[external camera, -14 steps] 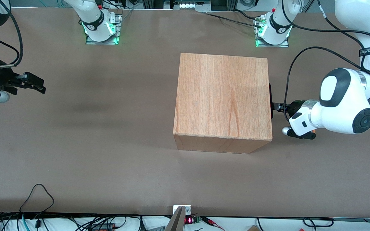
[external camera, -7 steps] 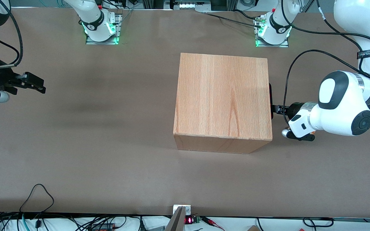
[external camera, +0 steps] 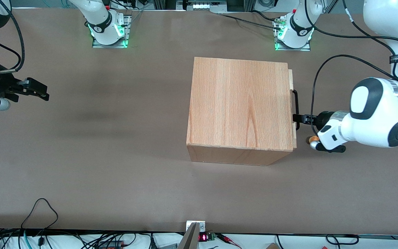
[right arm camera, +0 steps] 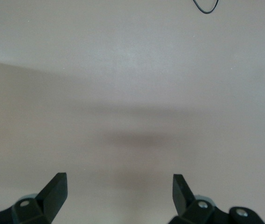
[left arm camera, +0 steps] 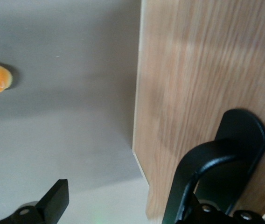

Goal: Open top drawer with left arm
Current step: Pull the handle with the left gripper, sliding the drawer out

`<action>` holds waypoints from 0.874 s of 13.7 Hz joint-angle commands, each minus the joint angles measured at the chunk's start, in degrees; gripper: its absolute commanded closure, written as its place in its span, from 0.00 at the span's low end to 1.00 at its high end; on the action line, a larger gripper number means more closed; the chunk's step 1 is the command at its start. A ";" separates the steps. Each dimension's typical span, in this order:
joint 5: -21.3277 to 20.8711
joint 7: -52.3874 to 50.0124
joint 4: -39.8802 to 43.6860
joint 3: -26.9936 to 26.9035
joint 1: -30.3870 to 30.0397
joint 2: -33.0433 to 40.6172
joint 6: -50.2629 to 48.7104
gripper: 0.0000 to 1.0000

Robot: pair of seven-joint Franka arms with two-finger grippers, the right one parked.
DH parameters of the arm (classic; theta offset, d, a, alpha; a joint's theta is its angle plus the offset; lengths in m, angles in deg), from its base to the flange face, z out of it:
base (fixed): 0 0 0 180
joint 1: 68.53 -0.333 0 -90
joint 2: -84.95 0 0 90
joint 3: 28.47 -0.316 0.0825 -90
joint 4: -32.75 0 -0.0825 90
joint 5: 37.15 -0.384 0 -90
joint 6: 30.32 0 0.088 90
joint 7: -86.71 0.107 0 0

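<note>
At the working arm's end of the wooden cabinet (external camera: 239,110), the top drawer (external camera: 291,110) stands slightly out from the box. The left arm (external camera: 375,116) reaches to its black bar handle (external camera: 295,109), where the gripper (external camera: 300,118) sits; its fingers are open, not gripping the bar

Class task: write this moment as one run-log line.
gripper: at black bar handle | top drawer: slightly open | cabinet: mid-table
</note>
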 commanded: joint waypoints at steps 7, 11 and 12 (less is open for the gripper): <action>0.58 1.07 1.77 -0.54 -5.76 -2.14 2.51 0.00; 0.93 1.07 1.77 -0.54 -7.70 -2.14 2.52 0.00; 0.93 1.07 1.86 -0.54 -7.79 -2.06 2.52 0.00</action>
